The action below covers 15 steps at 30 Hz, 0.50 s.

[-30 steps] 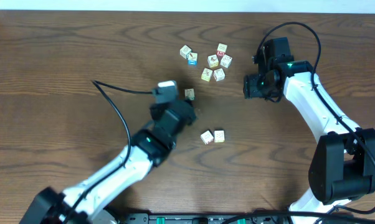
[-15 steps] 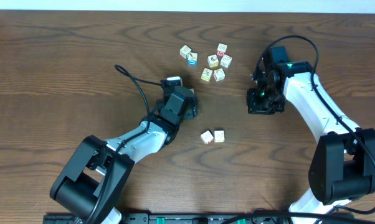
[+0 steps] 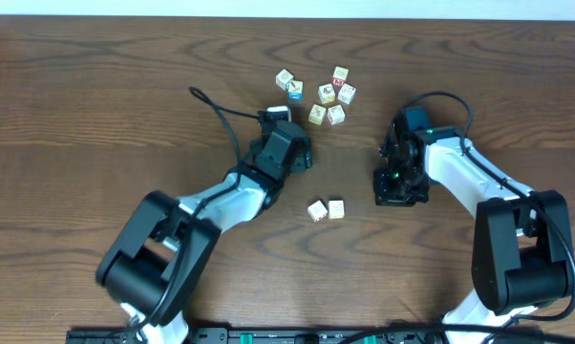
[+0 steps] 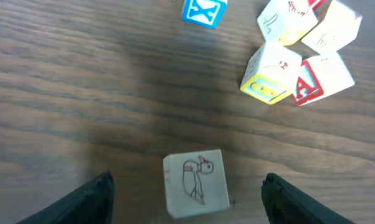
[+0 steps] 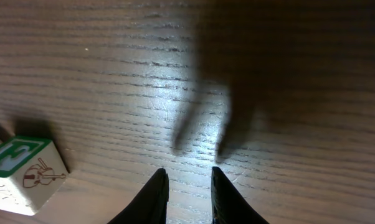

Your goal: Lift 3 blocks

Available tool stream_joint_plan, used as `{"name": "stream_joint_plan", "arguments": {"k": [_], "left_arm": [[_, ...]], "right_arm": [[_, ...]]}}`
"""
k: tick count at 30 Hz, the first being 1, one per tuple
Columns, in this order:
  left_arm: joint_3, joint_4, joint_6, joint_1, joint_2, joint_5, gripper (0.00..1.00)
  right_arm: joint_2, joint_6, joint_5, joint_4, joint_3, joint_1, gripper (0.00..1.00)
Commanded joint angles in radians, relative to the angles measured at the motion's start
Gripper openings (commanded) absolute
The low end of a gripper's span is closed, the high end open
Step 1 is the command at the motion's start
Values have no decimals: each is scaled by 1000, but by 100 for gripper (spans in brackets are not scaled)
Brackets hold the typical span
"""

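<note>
Dark wooden table (image 3: 96, 105) carries scattered picture cubes (image 3: 317, 115).

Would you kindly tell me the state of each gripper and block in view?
Bird cube: resting on table, ungripped.
Left gripper: open, straddling bird cube.
Right gripper: jaws narrowly apart, empty.
Green-edged cube: resting on table, untouched.
Clustered cubes: on table, close together.

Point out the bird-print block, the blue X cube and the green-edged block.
bird-print block (image 4: 195, 185), left wrist view, face with the drawing.
blue X cube (image 4: 204, 11), left wrist view, blue face.
green-edged block (image 5: 32, 177), right wrist view, violin-print side face.
</note>
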Motion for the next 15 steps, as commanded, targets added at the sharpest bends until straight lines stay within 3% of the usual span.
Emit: {"name": "stream_joint_plan", "arguments": {"k": [1, 4, 11, 15], "left_arm": [[56, -1, 26, 2, 40, 0, 76], [69, -1, 44, 2, 51, -1, 73], [71, -2, 62, 2, 68, -2, 47], [71, -25, 61, 2, 79, 0, 48]], "right_arm": [[5, 14, -8, 10, -3, 3, 21], [5, 14, -8, 13, -3, 3, 21], [5, 22, -9, 15, -3, 4, 21], [5, 21, -9, 4, -3, 18, 21]]}}
